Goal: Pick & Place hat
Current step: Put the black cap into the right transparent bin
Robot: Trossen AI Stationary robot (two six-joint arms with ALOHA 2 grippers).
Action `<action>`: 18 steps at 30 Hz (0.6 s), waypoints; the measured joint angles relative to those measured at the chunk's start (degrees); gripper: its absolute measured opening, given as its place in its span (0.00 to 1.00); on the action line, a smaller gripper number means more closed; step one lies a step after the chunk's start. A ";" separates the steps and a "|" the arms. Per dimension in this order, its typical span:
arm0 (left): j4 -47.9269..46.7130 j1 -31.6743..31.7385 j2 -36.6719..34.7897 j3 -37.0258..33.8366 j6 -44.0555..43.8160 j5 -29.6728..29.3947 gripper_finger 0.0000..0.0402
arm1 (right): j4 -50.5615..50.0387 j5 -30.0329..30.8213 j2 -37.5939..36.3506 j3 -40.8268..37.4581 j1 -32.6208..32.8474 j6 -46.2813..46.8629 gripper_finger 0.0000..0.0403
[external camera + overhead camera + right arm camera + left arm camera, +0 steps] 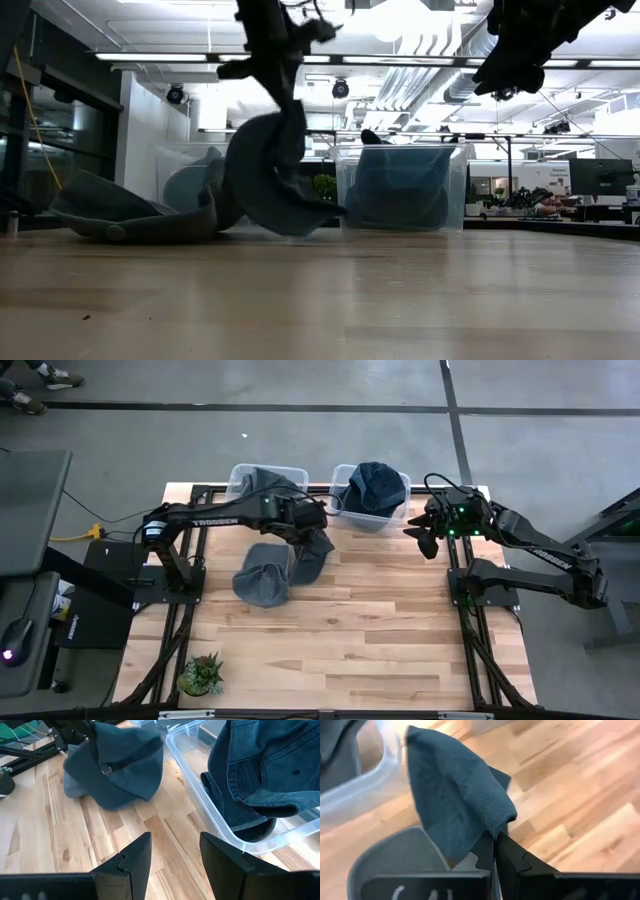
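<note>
Resting flat on the table (380, 630), one grey hat (262, 580) waits; beyond it the left gripper (318, 520) pinches a second hat (312, 555) by its edge, letting it hang clear for carrying. The right gripper (425, 532) idles, half-spread, beside the far bin (395, 510).

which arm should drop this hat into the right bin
Left. The left gripper is already shut on the hat, which hangs just beside the right bin. The right gripper is open and empty at the bin's other side.
</note>
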 joint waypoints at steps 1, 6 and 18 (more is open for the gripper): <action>-0.44 -0.07 0.00 1.12 0.74 0.45 0.00 | 0.00 0.00 0.02 0.00 0.00 0.00 0.40; -1.57 -0.85 0.00 5.02 3.52 1.34 0.00 | 0.03 -0.02 0.00 0.00 0.01 0.00 0.40; -1.58 -2.29 0.00 8.81 12.48 2.72 0.00 | 2.52 -6.10 0.00 0.00 0.01 -0.36 0.40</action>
